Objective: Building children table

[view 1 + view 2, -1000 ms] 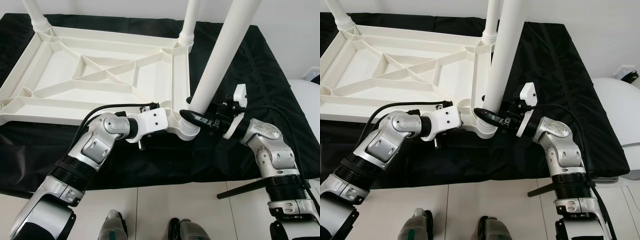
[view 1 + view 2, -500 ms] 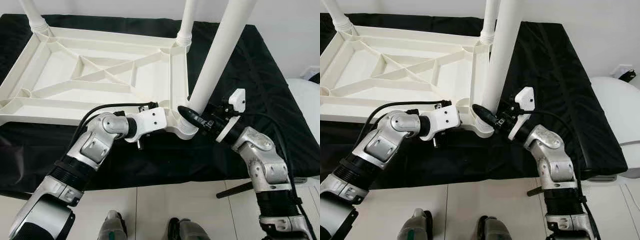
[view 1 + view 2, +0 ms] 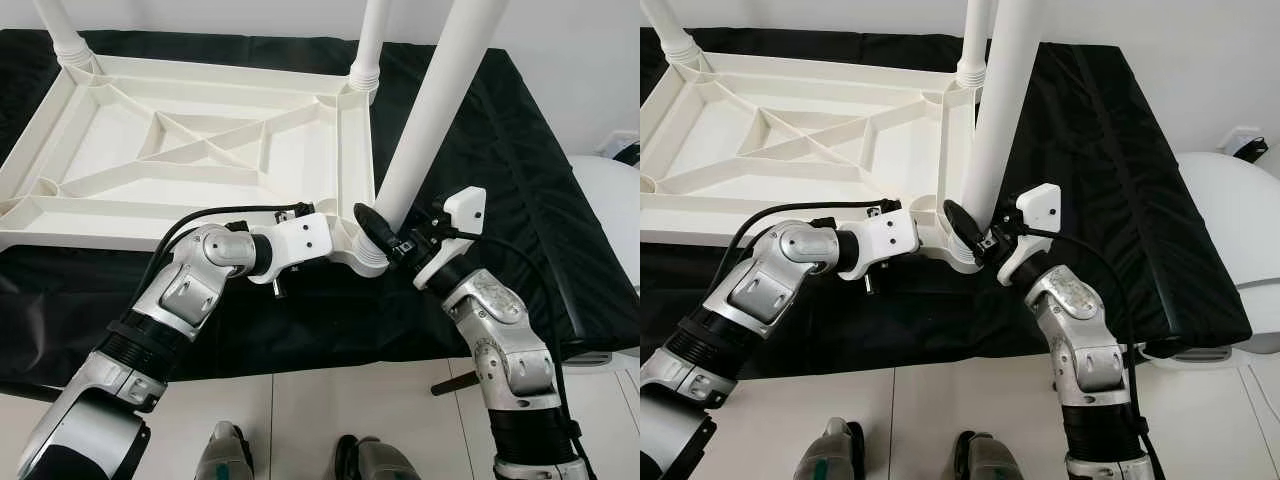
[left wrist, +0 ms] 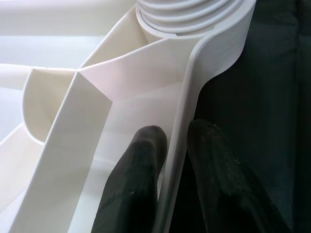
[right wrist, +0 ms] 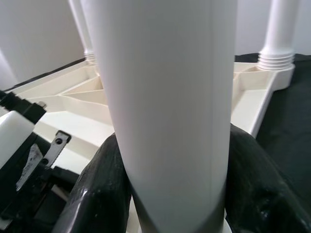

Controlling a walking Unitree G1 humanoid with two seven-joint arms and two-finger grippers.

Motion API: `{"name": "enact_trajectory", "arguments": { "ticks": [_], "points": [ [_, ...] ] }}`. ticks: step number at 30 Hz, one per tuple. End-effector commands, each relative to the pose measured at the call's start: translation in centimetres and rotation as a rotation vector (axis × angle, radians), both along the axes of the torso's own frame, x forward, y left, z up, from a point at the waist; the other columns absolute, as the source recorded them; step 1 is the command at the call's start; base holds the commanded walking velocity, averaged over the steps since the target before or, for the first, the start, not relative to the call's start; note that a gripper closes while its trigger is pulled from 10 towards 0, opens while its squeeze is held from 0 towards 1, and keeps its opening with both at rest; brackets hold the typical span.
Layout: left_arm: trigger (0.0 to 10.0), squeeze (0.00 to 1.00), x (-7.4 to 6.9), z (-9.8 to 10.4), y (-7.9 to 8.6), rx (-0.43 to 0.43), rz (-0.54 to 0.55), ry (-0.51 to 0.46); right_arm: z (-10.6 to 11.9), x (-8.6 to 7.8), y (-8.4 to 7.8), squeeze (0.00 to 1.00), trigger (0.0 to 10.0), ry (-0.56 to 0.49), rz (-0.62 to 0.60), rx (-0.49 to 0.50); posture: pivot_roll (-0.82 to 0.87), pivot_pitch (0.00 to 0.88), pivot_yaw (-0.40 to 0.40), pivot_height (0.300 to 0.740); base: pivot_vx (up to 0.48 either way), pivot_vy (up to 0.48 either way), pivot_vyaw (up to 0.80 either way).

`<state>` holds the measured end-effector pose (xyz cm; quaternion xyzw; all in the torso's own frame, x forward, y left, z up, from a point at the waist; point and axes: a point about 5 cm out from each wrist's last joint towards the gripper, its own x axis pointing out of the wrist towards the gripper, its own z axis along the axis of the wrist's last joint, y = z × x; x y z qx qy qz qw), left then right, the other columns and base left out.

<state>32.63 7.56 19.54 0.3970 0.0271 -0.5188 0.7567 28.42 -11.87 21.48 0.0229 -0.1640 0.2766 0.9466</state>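
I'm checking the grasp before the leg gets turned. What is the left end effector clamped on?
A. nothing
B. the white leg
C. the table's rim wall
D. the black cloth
C: in the left wrist view the left end effector has one finger on each side of the upside-down table's thin rim wall, just below the corner socket.

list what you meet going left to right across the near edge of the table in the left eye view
left arm → left claw on the tabletop rim → leg in its corner socket → right claw around the leg → black cloth
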Motion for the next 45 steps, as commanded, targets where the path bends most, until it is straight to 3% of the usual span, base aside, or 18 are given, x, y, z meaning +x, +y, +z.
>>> {"name": "enact_trajectory", "arguments": {
  "ticks": [1, 15, 21, 22, 24, 25, 40, 41, 45],
  "points": [
    [10.0, 0.0, -0.5, -0.5, -0.9, 0.009, -0.031, -0.006, 0.1, -0.1, 0.3, 0.0, 10.0, 0.005, -0.049, 0.03, 0.06, 0.205, -0.037, 0.74, 0.0, 0.0, 0.0],
    [10.0, 0.0, -0.5, -0.6, -0.9, 0.011, -0.025, -0.007, -1.0, -0.2, 2.4, 0.0, 10.0, 0.054, -0.317, 0.064, 0.07, 0.217, -0.039, 0.74, 0.0, 0.0, 0.0],
    [10.0, 0.0, -0.4, -0.6, -0.8, 0.014, -0.022, -0.006, -1.2, -0.3, 2.3, 0.02, 10.0, 0.067, -0.341, 0.076, 0.07, 0.22, -0.037, 0.74, 0.0, 0.0, 0.0],
    [10.0, 0.0, -0.4, -0.6, -0.7, 0.014, -0.021, -0.006, -1.2, -0.3, 2.2, 0.29, 10.0, 0.071, -0.339, 0.079, 0.07, 0.22, -0.037, 0.74, 0.0, 0.0, 0.0],
    [10.0, 0.0, -0.4, -0.6, -0.7, 0.014, -0.021, -0.006, -1.2, -0.3, 2.2, 0.29, 10.0, 0.071, -0.339, 0.079, 0.07, 0.22, -0.037, 0.74, 0.0, 0.0, 0.0],
    [10.0, 0.0, -0.4, -0.6, -0.7, 0.015, -0.02, -0.006, -1.2, -0.2, 1.9, 1.0, 10.0, 0.08, -0.349, 0.088, 0.07, 0.221, -0.036, 0.74, 0.0, 0.0, 0.0],
    [10.0, 0.0, -0.2, -0.7, -0.6, 0.022, -0.012, -0.013, -1.1, -1.9, 0.5, 0.97, 10.0, 0.031, -0.346, 0.089, 0.06, 0.224, -0.033, 0.74, 0.0, 0.0, 0.0],
    [10.0, 0.0, -0.2, -0.7, -0.6, 0.023, -0.011, -0.015, -1.2, -2.1, 0.4, 0.0, 10.0, 0.024, -0.346, 0.083, 0.06, 0.224, -0.032, 0.74, 0.0, 0.0, 0.0],
    [10.0, 0.0, -0.2, -0.7, -0.6, 0.024, -0.011, -0.016, -1.3, -2.3, 0.3, 0.0, 10.0, 0.021, -0.346, 0.079, 0.06, 0.224, -0.032, 0.74, 0.0, 0.0, 0.0]
  ]
}}
